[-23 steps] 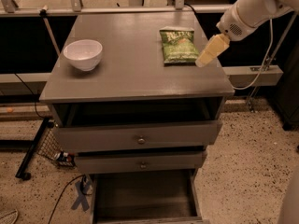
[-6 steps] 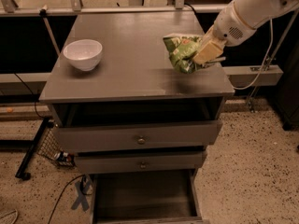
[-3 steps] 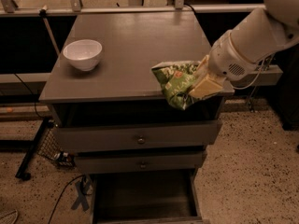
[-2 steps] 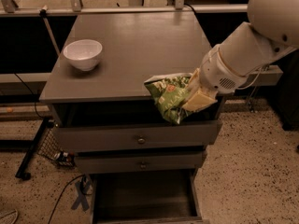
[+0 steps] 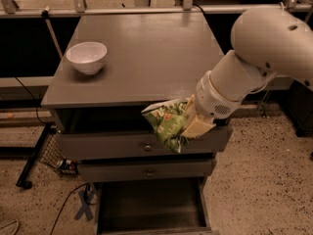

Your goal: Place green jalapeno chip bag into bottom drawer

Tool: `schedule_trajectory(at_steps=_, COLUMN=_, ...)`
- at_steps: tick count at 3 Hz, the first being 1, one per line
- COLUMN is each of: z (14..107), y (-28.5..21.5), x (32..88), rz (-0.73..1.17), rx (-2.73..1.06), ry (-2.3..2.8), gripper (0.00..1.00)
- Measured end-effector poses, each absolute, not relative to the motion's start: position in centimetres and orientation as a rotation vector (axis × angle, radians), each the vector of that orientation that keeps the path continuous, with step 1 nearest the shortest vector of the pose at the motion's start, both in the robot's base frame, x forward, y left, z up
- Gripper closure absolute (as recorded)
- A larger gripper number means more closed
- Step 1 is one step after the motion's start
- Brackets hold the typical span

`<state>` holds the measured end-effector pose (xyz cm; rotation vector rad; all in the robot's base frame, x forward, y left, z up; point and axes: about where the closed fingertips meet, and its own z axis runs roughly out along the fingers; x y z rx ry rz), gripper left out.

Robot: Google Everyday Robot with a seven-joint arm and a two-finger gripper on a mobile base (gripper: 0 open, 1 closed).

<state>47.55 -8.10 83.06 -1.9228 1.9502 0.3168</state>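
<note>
Gripping the green jalapeno chip bag (image 5: 167, 124) by its right edge, the hand (image 5: 191, 122) hangs mid-frame before the top drawer (image 5: 110, 145), above the open bottom drawer (image 5: 146, 205), whose front is cut off. A white bowl (image 5: 87, 57) sits upper left on the grey worktop (image 5: 151, 58). The floor (image 5: 259, 180) is speckled.

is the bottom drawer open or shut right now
Open: the bottom drawer is pulled out, its dark inside showing. The hand holds the chip bag in front of the top drawer, above it.

Speckled floor (image 5: 266, 182), grey drawer cabinet (image 5: 156, 58)
</note>
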Motion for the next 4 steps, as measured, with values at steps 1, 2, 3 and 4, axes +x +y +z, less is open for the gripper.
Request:
schedule_trajectory(at_steps=1, z=79.8, y=-7.9, x=46.9, rz=0.350, rx=-1.960, ry=1.982, gripper=1.00)
schedule_trajectory(at_steps=2, z=79.9, y=-7.9, x=46.9, rz=0.350, rx=-1.960, ry=1.982, gripper=1.00)
schedule_trajectory(at_steps=3, z=77.4, y=-7.5, x=47.0, rz=0.369, rx=-1.959, ry=2.019, gripper=1.00)
schedule_trajectory(at_steps=4, z=73.0, y=-7.1, x=47.1, rz=0.411, rx=-1.924, ry=2.063, gripper=1.00)
